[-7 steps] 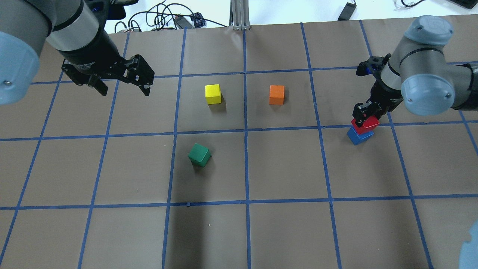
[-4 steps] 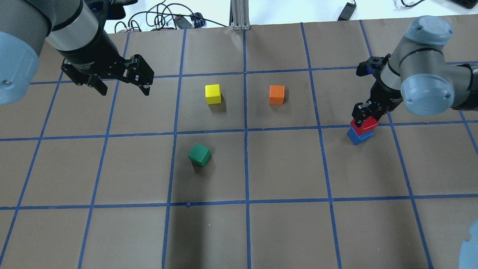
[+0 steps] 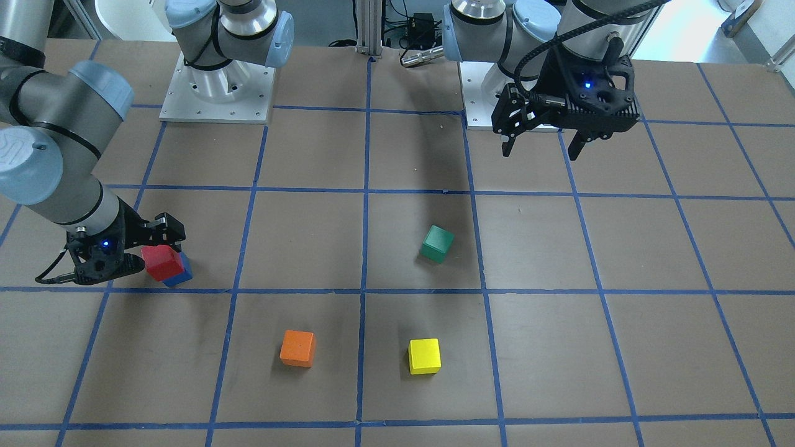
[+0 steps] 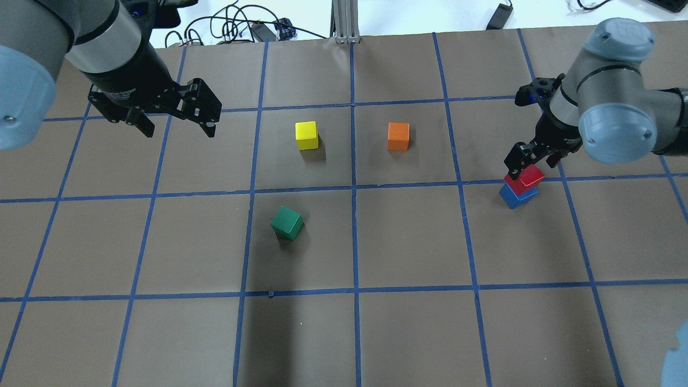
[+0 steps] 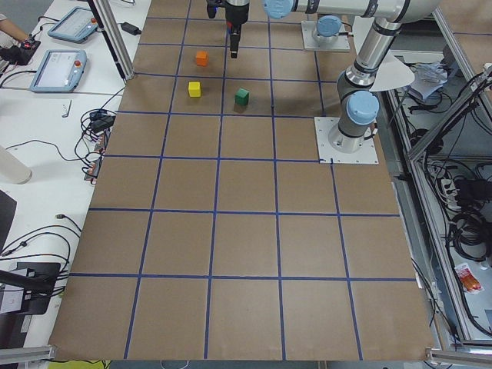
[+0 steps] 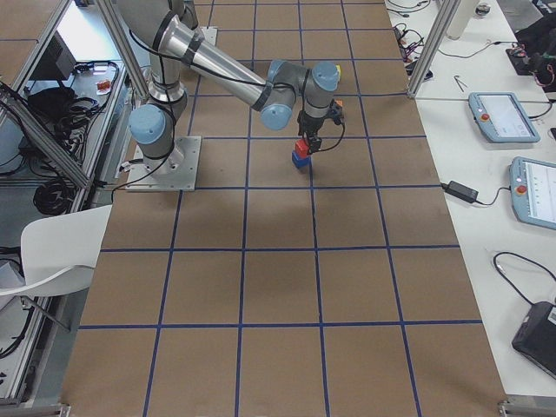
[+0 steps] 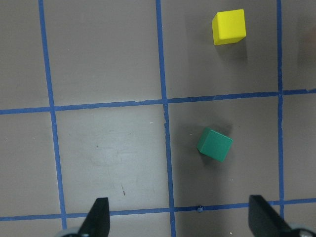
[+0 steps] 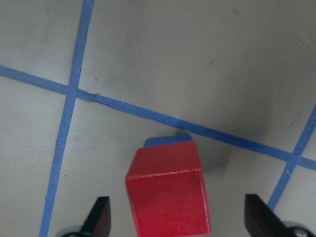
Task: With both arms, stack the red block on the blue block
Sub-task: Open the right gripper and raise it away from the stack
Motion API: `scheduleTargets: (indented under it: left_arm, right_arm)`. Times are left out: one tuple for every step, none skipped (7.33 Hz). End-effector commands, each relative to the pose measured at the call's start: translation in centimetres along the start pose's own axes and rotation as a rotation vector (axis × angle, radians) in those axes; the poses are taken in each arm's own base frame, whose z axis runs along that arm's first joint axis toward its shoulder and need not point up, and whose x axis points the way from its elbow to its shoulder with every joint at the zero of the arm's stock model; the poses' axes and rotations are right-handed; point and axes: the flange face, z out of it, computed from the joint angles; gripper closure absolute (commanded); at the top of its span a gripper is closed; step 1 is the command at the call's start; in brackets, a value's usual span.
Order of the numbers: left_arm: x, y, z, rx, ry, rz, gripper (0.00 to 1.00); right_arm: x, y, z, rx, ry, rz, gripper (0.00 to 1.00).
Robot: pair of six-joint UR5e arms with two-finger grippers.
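Observation:
The red block (image 4: 525,178) sits on top of the blue block (image 4: 517,196) at the right of the table, slightly turned against it. My right gripper (image 4: 528,163) is open just above and around the red block, its fingertips (image 8: 101,217) clear of it on both sides. The right wrist view shows the red block (image 8: 168,195) centred between them, with a strip of the blue block (image 8: 168,141) behind it. The stack also shows in the front-facing view (image 3: 163,262). My left gripper (image 4: 178,127) hangs open and empty above the far left of the table.
A green cube (image 4: 287,223) lies turned in the middle left. A yellow cube (image 4: 306,135) and an orange cube (image 4: 398,136) stand behind it. Blue tape lines grid the brown table. Cables lie beyond the far edge.
My right gripper has lifted slightly off the red block, which stays on the blue block. The left arm has barely moved.

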Motion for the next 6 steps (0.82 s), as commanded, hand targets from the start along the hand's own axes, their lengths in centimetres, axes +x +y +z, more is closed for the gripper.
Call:
scheduleTargets:
  left_arm:
    - [0.0, 0.0, 0.0, 0.0, 0.0, 0.0, 0.0]
    - [-0.1, 0.0, 0.0, 0.0, 0.0, 0.0, 0.0]
    - [0.0, 0.0, 0.0, 0.0, 0.0, 0.0, 0.0]
    - [0.0, 0.0, 0.0, 0.0, 0.0, 0.001, 0.0]
    - [0.0, 0.0, 0.0, 0.0, 0.0, 0.001, 0.0]
    - [0.0, -0.1, 0.0, 0.006, 0.0, 0.0, 0.0]
  right_arm:
    - [0.0, -0.3, -5.0, 0.007, 0.007, 0.033, 0.0]
    - [-0.4, 0.0, -9.1, -0.009, -0.004, 0.079, 0.0]
    - [-1.4, 0.6, -13.5, -0.018, -0.012, 0.122, 0.0]
    - [-2.6, 0.5, -16.2, -0.031, -0.031, 0.186, 0.0]
    - [-5.5, -0.4, -17.9, -0.021, -0.018, 0.208, 0.0]
    - [-9.4, -1.4, -17.9, -0.019, 0.003, 0.222, 0.0]
